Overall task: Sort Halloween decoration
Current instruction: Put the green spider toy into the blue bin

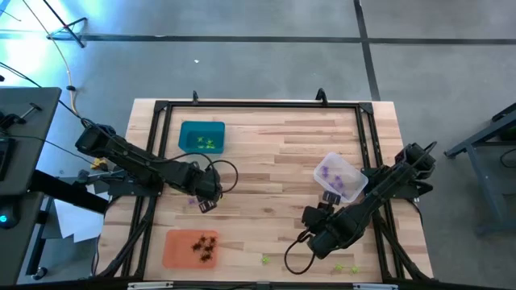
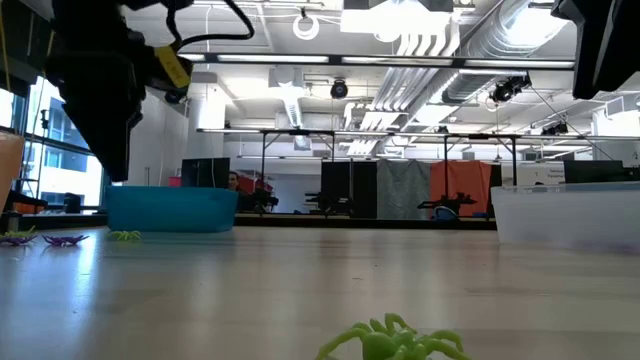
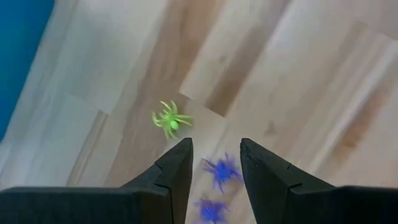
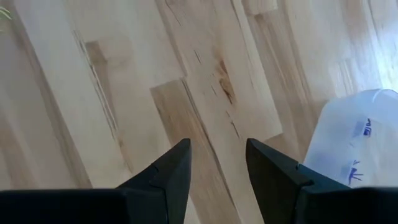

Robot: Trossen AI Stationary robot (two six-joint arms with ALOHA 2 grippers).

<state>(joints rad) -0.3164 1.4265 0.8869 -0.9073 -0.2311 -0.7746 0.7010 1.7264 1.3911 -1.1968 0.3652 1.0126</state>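
Observation:
The Halloween decoration shows as tiny plastic spiders. Two purple spiders [image 3: 221,171] lie on the wood below the gap of my open left gripper [image 3: 214,144], and a yellow-green spider [image 3: 171,121] lies just beyond its fingertips. The left gripper [image 1: 205,197] hangs over the table's left middle, touching nothing. My right gripper [image 4: 217,146] is open over bare wood, beside the clear tray [image 4: 354,143]. In the high view it [image 1: 318,217] stands right of centre. Loose yellow-green spiders [image 1: 264,259] lie near the front edge.
The teal tray [image 1: 201,137] at the far left holds yellow-green spiders. The orange tray [image 1: 191,248] at the near left holds black ones. The clear tray [image 1: 340,177] at the right holds purple ones. A black frame [image 1: 262,105] runs around the table.

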